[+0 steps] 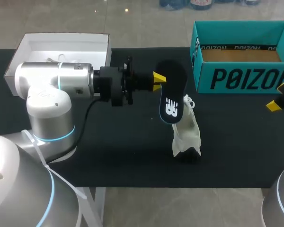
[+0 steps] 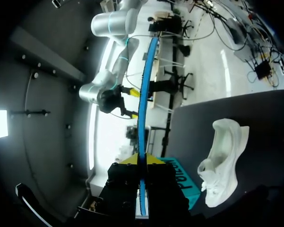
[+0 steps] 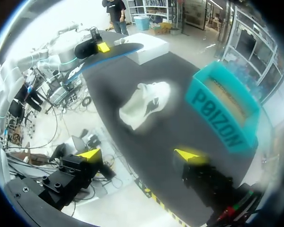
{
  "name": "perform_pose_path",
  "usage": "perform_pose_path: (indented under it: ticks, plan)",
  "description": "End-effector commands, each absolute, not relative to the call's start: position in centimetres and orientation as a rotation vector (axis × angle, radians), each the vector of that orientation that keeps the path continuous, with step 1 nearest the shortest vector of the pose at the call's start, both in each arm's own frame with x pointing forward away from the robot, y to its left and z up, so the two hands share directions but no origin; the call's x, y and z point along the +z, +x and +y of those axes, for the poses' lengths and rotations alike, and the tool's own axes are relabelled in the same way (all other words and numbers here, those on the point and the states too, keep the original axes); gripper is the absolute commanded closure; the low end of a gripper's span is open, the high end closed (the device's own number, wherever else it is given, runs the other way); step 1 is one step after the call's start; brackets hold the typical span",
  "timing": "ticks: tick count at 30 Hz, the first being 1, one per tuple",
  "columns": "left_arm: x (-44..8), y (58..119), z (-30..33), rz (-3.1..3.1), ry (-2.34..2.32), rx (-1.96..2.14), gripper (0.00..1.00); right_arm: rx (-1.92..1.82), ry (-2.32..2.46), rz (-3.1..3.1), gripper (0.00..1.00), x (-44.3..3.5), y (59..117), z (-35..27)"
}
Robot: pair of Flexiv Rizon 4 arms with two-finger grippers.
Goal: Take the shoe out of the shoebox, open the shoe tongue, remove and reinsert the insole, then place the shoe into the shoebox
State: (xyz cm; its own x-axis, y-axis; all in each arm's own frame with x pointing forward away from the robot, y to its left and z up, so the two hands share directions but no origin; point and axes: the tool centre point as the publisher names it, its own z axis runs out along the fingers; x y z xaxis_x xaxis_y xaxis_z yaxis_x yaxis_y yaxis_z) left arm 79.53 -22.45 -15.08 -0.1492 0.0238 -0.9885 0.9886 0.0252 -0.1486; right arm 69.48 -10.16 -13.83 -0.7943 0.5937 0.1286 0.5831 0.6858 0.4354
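Head view showed my left hand (image 1: 157, 81) pinching the insole (image 1: 173, 93) near the white shoe (image 1: 187, 134) on the desk (image 1: 109, 142); it and the right wrist view showed my right hand (image 3: 140, 154) spread, near the teal shoebox (image 3: 222, 113).

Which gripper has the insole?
The left gripper, shut on the dark insole; the right gripper is open and empty, near the teal shoebox.

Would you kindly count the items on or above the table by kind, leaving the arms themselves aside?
Shoes: 1, the white shoe.
Insoles: 1, the dark insole, held in the left gripper.
Boxes: 2, the teal shoebox and the white box.
Total: 4.
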Motion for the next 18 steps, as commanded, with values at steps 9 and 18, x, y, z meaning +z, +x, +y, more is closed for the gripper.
perform_pose_path:
  ticks: [9, 18]
  plan:
    - [-15.15, 79.43, -22.58, 1.353, 1.129, -1.289, 1.0, 0.701, 1.021, 2.853, 0.0, -12.23, 69.39, -9.34]
    - [-15.08, 79.34, -22.51, 1.41, 1.093, -1.267, 1.0, 0.701, 1.021, 2.853, 0.0, -12.23, 69.39, -9.34]
